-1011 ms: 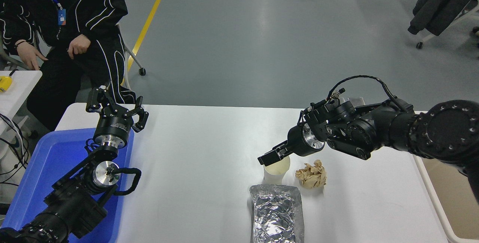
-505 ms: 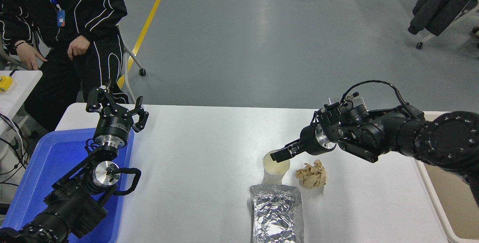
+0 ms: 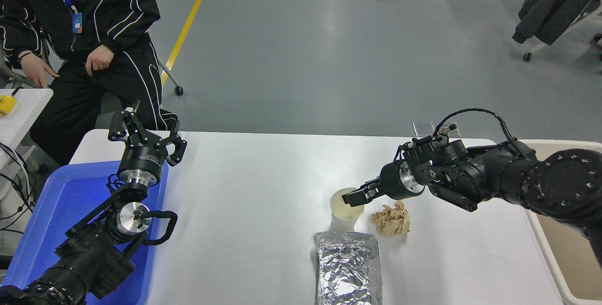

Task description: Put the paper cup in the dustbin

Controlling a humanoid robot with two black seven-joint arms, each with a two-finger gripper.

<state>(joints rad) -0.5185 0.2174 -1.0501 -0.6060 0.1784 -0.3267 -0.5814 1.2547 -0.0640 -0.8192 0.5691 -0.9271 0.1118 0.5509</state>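
The white paper cup (image 3: 344, 220) stands upright on the white table (image 3: 254, 192), just behind the foil tray. My right gripper (image 3: 353, 198) reaches in from the right and sits low over the cup's right rim, its tip over the cream inside. From this side I cannot tell whether it grips the rim. The beige dustbin (image 3: 576, 253) stands off the table's right edge, partly hidden by my right arm. My left gripper (image 3: 146, 132) is parked open over the blue tray's far corner at the lower left.
A crumpled tan paper ball (image 3: 391, 219) lies right of the cup, under my right wrist. A silver foil tray (image 3: 348, 267) lies in front of the cup. A bright blue tray (image 3: 56, 211) sits at the left. A person sits at the far left.
My right gripper has pulled back to the right and sunk lower, from above the cup's left side to its right rim. The cup has not moved. The left arm is still.
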